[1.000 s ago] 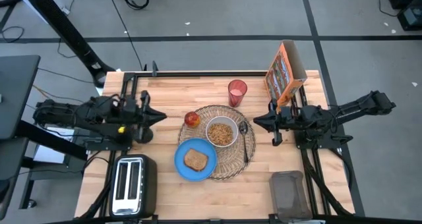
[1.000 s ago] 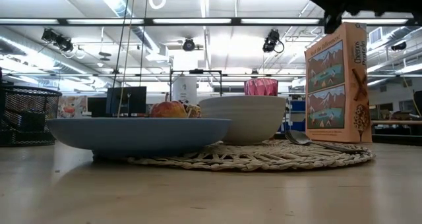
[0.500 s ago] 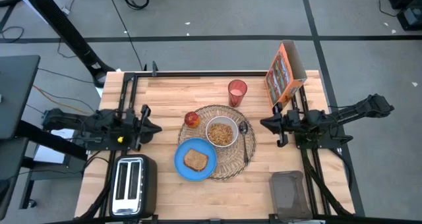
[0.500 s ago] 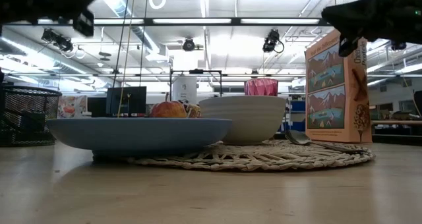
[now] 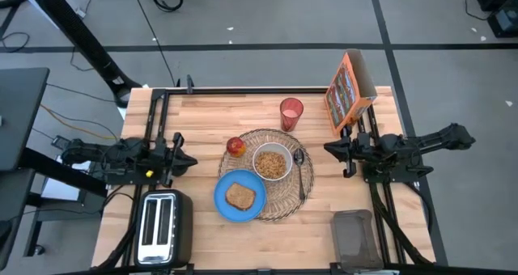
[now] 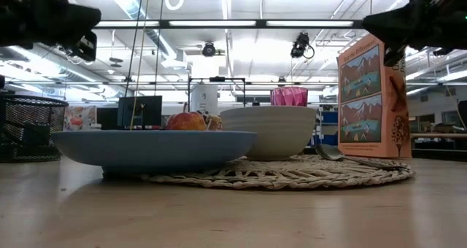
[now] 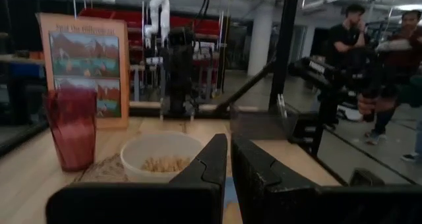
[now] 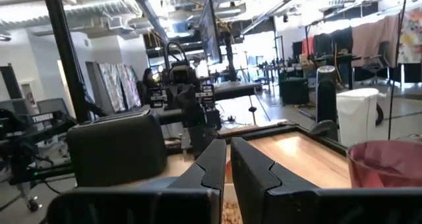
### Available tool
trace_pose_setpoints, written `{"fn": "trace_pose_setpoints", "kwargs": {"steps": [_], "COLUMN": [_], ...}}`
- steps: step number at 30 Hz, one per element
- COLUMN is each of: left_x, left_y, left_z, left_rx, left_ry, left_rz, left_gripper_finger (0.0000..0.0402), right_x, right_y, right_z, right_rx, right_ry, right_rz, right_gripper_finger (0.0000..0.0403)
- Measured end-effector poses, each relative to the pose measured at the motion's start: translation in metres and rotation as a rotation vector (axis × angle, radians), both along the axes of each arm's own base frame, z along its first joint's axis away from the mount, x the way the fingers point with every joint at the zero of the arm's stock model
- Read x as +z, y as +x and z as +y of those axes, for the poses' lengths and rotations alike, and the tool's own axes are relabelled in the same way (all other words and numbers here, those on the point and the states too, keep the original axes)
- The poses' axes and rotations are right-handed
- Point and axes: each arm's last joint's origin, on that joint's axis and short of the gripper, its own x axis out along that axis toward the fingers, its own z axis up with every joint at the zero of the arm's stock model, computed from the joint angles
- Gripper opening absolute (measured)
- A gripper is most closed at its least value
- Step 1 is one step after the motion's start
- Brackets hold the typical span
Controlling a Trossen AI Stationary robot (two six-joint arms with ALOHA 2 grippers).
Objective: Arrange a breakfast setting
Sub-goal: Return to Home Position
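Observation:
The round wicker placemat [image 5: 279, 196] lies mid-table. On it rest the white bowl [image 5: 272, 162] holding cereal and the metal spoon [image 5: 300, 171]. The blue plate [image 5: 229, 206] overlaps the mat's near left edge, and the toast slice [image 5: 240, 196] lies on it. The apple [image 5: 235, 146] sits at the mat's left rim, the pink cup [image 5: 290, 113] stands behind the mat, and the orange cereal box [image 5: 350, 93] stands upright at the far right. My left gripper [image 5: 191, 160] is shut and empty left of the mat. My right gripper [image 5: 328, 149] is shut and empty right of the spoon.
A black toaster [image 5: 162, 226] stands at the near left corner. A grey container [image 5: 354, 239] sits at the near right edge. People stand in the room beyond the table in the left wrist view [image 7: 346, 46]. Bare wood lies between each gripper and the mat.
Both arms have drawn back from the setting and come lower: my left gripper toward the table's left edge and a little nearer, my right gripper toward the right edge. The objects have stayed where they were.

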Motion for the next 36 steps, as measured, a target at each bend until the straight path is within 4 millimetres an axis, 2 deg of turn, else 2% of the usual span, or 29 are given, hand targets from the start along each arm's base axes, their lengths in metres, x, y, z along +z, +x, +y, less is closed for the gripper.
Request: {"fn": "trace_pose_setpoints", "kwargs": {"steps": [6, 11, 16, 20, 24, 30, 36], "left_x": [-0.001, -0.001, -0.007, -0.005, -0.008, -0.01, -0.013], "left_y": [0.0, 0.0, 0.003, 0.002, 0.003, 0.003, 0.004], "left_z": [0.0, 0.0, 0.0, 0.0, 0.0, 0.0, 0.0], "left_rx": [0.002, 0.02, 0.03, 0.036, 0.034, 0.041, 0.047], "left_ry": [0.014, 0.034, 0.055, 0.082, 0.079, 0.113, 0.121], "left_rz": [0.007, -0.002, -0.052, -0.072, -0.048, -0.024, 0.006], "left_gripper_finger": [0.0029, 0.0029, 0.0029, 0.0029, 0.0029, 0.0029, 0.0029], "right_x": [-0.001, -0.002, -0.018, -0.018, -0.017, -0.021, -0.024], "right_y": [-0.015, -0.017, -0.014, -0.013, -0.013, -0.011, -0.009], "right_z": [-0.003, -0.004, -0.002, -0.004, -0.012, -0.016, -0.019], "right_rx": [-0.004, 0.001, 0.04, 0.028, -0.077, 0.009, -0.058], "right_ry": [0.008, -0.005, 0.026, -0.034, -0.055, -0.041, -0.061], "right_rz": [-0.018, 0.122, 0.151, 0.161, 0.155, 0.188, 0.233], "right_gripper_finger": [0.0034, 0.0034, 0.0034, 0.0034, 0.0034, 0.0034, 0.0034]}}
